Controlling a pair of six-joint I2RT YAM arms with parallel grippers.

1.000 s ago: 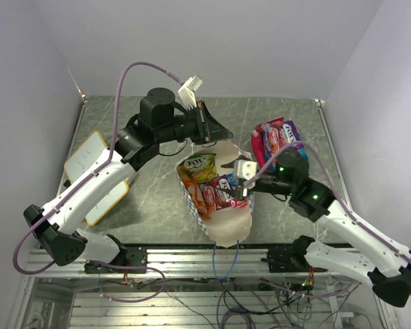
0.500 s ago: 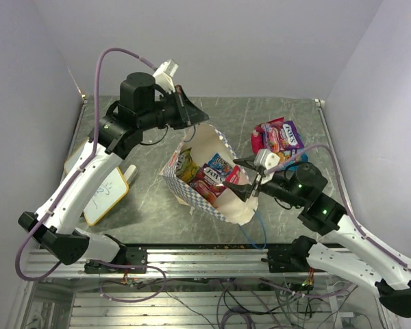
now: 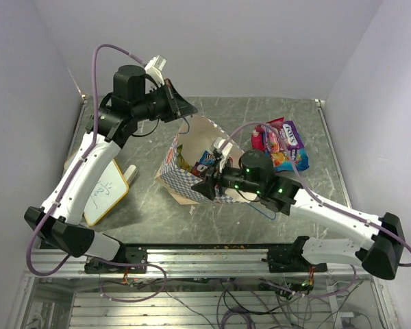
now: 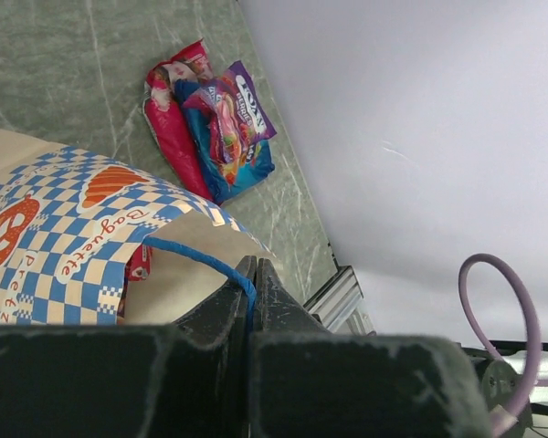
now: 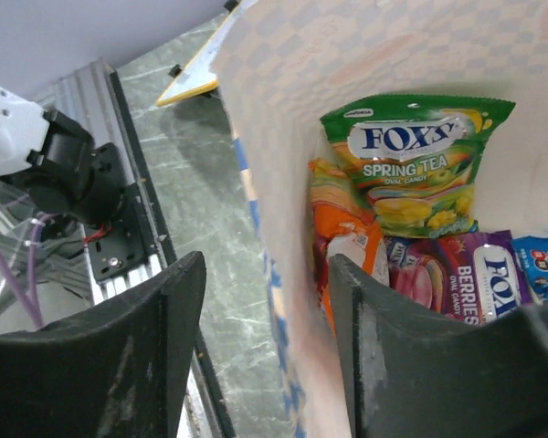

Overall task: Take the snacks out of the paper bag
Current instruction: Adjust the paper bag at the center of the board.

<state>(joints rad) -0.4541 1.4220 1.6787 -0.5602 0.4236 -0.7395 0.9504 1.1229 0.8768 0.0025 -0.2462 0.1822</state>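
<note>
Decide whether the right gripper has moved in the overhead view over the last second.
Yes. The right gripper has shifted left, away from the snack pile at the right, which has stayed put.

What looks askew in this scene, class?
The paper bag sits tilted, not upright, held by its blue cord handle pinched in the left claw; the open right claw straddles its wall.

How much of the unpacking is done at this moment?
Done: some snacks lie on the table beside the paper bag. In hand: left gripper shut on the blue cord handle, right gripper open astride the bag's wall. Left: the green packet, the purple packet and others inside.
</note>
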